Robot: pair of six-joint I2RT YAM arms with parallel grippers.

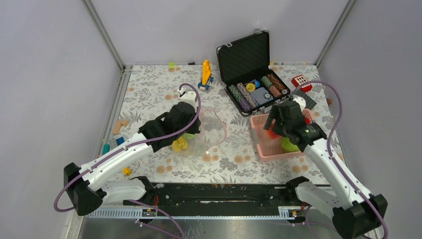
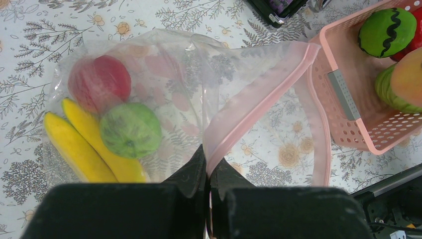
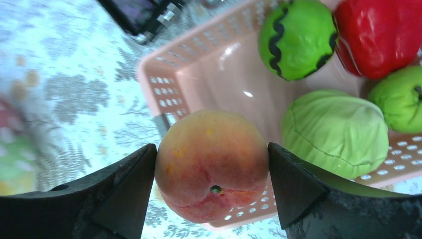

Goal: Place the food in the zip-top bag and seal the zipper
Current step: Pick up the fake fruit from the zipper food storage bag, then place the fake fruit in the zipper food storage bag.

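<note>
Peach (image 3: pixel 209 149) clamped in my right gripper (image 3: pixel 213 160), over pink basket (image 3: pixel 164 84). Left gripper (image 2: pixel 207 169) pinched closed on zipper (image 2: pixel 259 94); zip-top bag (image 2: pixel 174 74) on table (image 2: pixel 30 30) holds bananas (image 2: pixel 74 144), red piece (image 2: pixel 99 82), green piece (image 2: pixel 130 129). Poker chips (image 1: pixel 256 92): markings too small to read.

The rectangular worktop (image 1: pixel 149 94) carries a white cloth printed with grey foliage and orange flowers, lying flat. Plain pale grey wall panels (image 1: pixel 219 25) enclose it at back, left and right, joined by slanting silver metal corner posts (image 1: pixel 103 34). A black metal rail (image 1: pixel 219 191) runs along the near edge. Lighting is even; shadows are soft.
</note>
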